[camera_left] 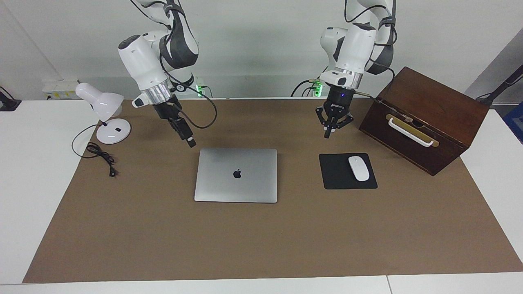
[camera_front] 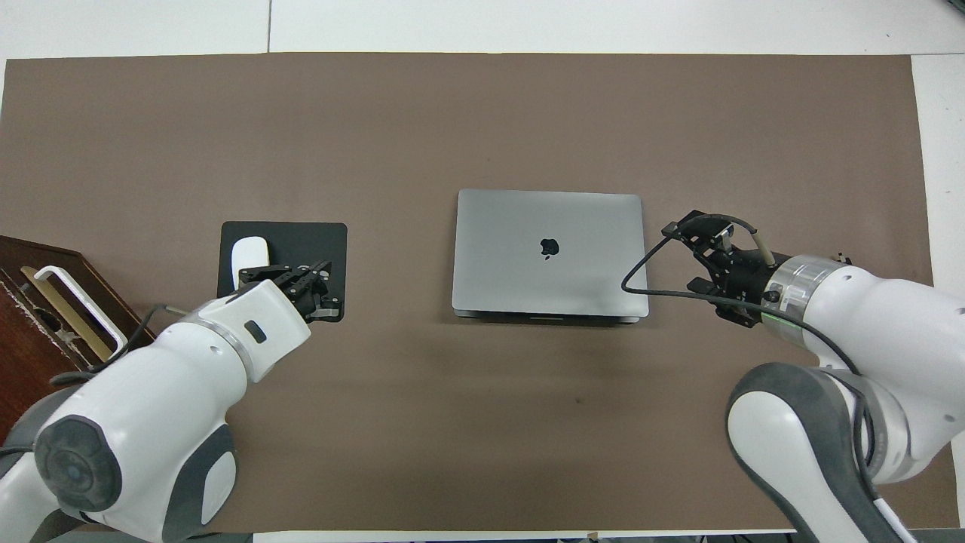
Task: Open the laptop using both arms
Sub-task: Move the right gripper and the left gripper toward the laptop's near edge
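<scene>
The silver-grey laptop (camera_left: 236,174) (camera_front: 549,253) lies closed and flat in the middle of the brown mat, its dark logo up. My right gripper (camera_left: 190,142) (camera_front: 697,237) hangs tilted in the air just off the laptop's corner that is nearest the robots, toward the right arm's end of the table, touching nothing. Toward the other end, my left gripper (camera_left: 328,134) (camera_front: 324,294) points down at a slant above the mouse pad's robot-side edge. It is shut, with its tips together and its links splayed, and holds nothing.
A black mouse pad (camera_left: 339,177) (camera_front: 301,241) carrying a white mouse (camera_left: 358,168) (camera_front: 249,256) lies beside the laptop. A dark wooden box (camera_left: 425,118) (camera_front: 38,302) with a white handle stands at the left arm's end. A white desk lamp (camera_left: 102,110) and its cord (camera_left: 100,157) sit at the right arm's end.
</scene>
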